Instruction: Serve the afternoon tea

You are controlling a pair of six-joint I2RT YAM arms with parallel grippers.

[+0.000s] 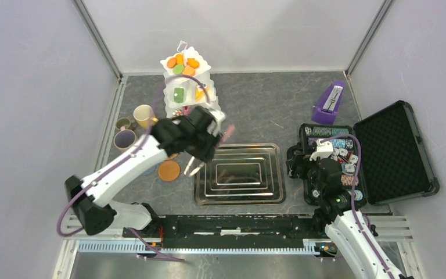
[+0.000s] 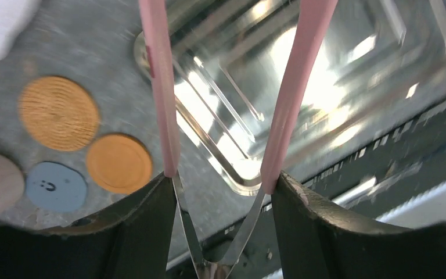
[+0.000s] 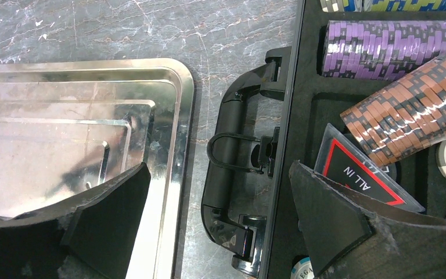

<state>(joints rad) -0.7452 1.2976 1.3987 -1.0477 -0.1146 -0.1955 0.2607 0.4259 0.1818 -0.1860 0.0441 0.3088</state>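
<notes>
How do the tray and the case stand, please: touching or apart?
Apart. The right wrist view shows bare table between the tray and the case.

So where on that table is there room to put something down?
The steel tray lies bare inside. Behind it, grey tabletop is free between the tiered stand and the purple metronome. Crowded: the left side, with mugs, round discs and the left tool holding pink tongs; the open poker case fills the right.
</notes>
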